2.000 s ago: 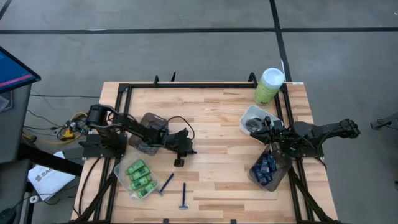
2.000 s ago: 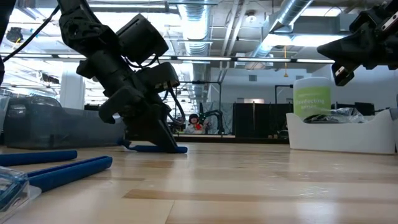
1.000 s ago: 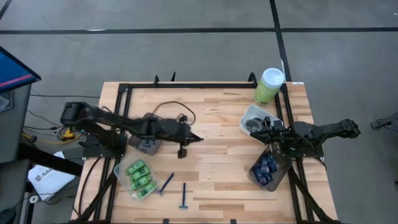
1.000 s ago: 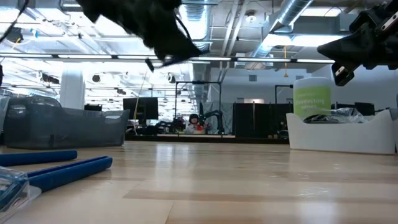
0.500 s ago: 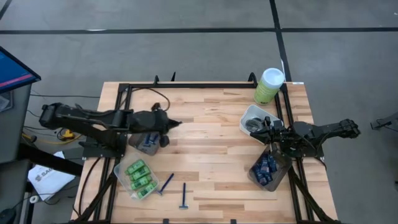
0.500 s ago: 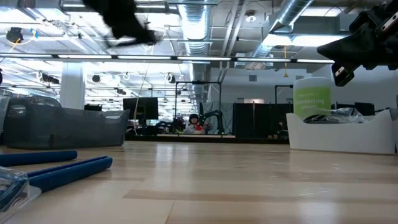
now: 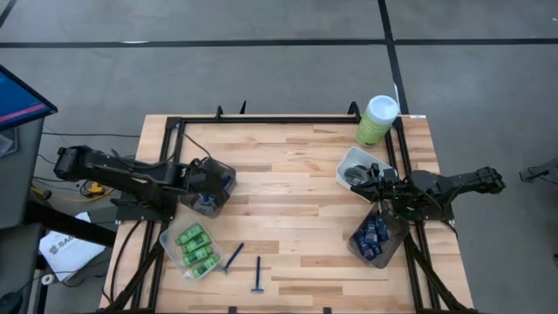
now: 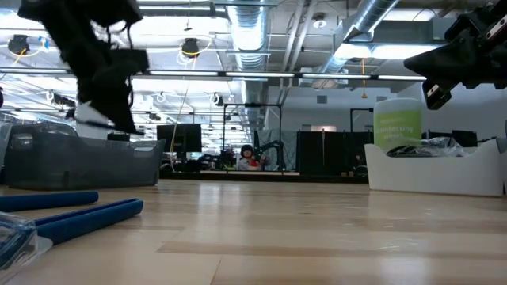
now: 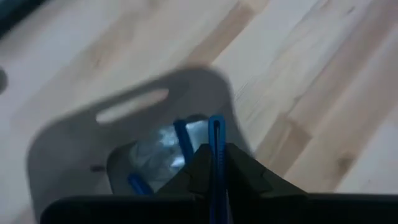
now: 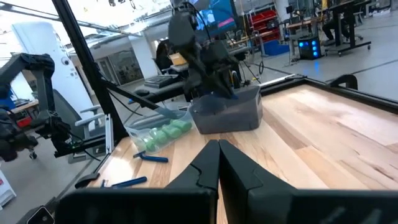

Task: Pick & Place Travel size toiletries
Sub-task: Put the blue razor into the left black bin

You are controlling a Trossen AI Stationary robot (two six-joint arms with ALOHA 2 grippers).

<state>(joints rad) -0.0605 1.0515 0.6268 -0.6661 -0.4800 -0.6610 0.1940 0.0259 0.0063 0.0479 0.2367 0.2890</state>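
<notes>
With left claw (image 9: 214, 177) pinched on razor (image 9: 216, 140) over smoky tub (image 9: 74, 155), lower before releasing; right claw (image 10: 217, 163) shut, empty.

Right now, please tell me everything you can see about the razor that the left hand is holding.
The razor is thin, with a bright blue handle that looks like plastic. Its head is not visible. The left hand is shut on it, the handle running between the two dark fingers. It hangs over the smoky grey tub, which already holds other blue razors, at the table's left side.
</notes>
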